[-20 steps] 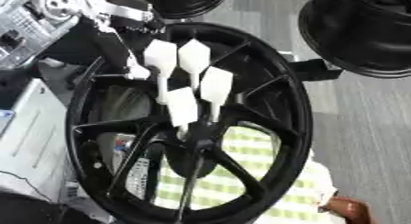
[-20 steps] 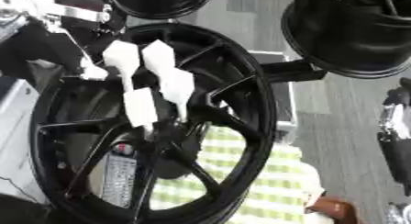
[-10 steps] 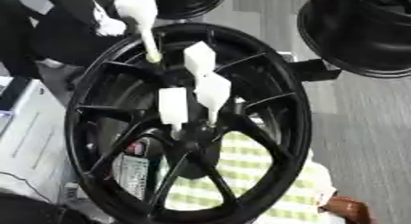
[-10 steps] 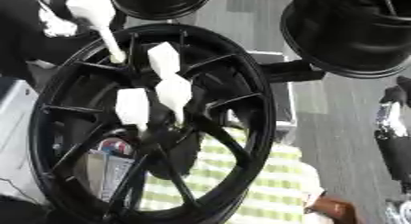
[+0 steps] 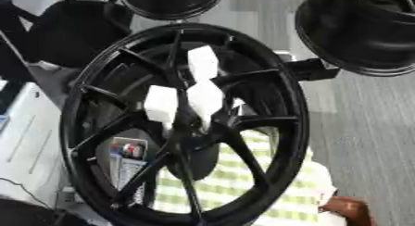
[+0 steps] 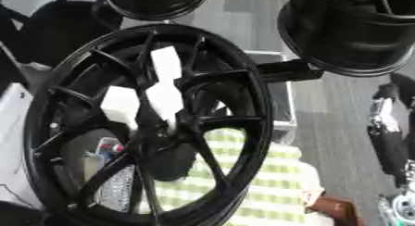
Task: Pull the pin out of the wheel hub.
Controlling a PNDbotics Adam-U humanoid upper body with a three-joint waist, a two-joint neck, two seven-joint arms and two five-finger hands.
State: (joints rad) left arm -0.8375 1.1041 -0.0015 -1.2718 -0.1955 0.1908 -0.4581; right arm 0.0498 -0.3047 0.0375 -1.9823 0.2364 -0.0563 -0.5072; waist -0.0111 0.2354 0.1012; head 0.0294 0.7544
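1. Three white pieces sat among the spokes of your black wheel hub [image 5: 285, 100], which lay flat, face up, and filled the middle of both views.
2. Your upper pin [image 5: 203, 62] stood upright just above the centre. The middle pin [image 5: 205, 97] was just below it, and the left pin [image 5: 160, 104] was beside that one. All three were close to the hub's centre.
3. Nothing of yours touched any of them.
4. Your right hand [image 6: 389, 128] showed only at the right edge of the right eye view, well apart from the hub. You could not tell its state.
5. Beneath the hub lay a green checked cloth [image 5: 279, 188]. Two more black wheels [image 5: 356, 30] stood further back.
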